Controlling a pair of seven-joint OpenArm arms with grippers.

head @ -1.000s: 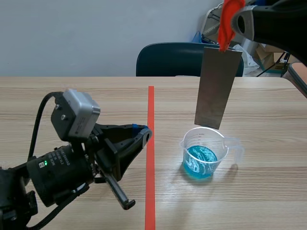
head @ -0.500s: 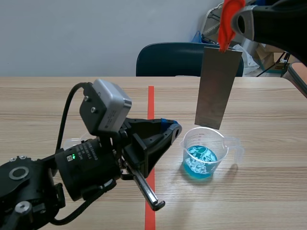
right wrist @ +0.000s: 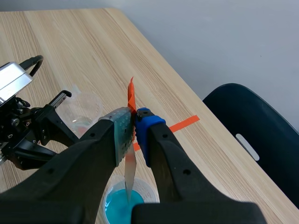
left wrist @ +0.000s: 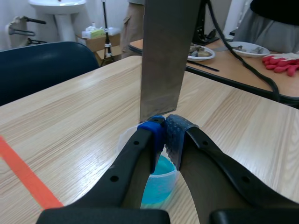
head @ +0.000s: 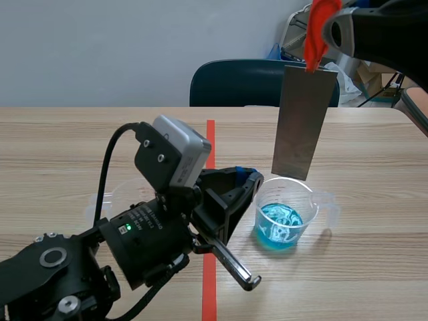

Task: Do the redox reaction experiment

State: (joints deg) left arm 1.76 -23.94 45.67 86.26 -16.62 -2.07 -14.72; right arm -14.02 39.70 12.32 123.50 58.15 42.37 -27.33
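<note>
Grey metal, in the form of a flat strip (head: 304,120), is held upright over the desk (head: 374,267), well apart from its far edge. The strip hangs at its top end from an orange-red tab, which is pinched between the two pads of the right gripper (right wrist: 134,122). The lower edge of the strip is placed just above the rim of a clear beaker (head: 284,217), and it is not dipped in the blue liquid (head: 279,227) inside. The beaker is set on the desk to the right of the tape line (head: 210,144), about midway between the far and the near edge.

The left gripper (left wrist: 164,128) is found just beside the beaker's rim, on the side of the tape line. Its fingers are pressed together and nothing is held between them.

A second clear cup (head: 114,197) is seen behind the left arm, closer to the left edge of the desk. A dark blue chair (head: 234,83) is placed beyond the far edge.
</note>
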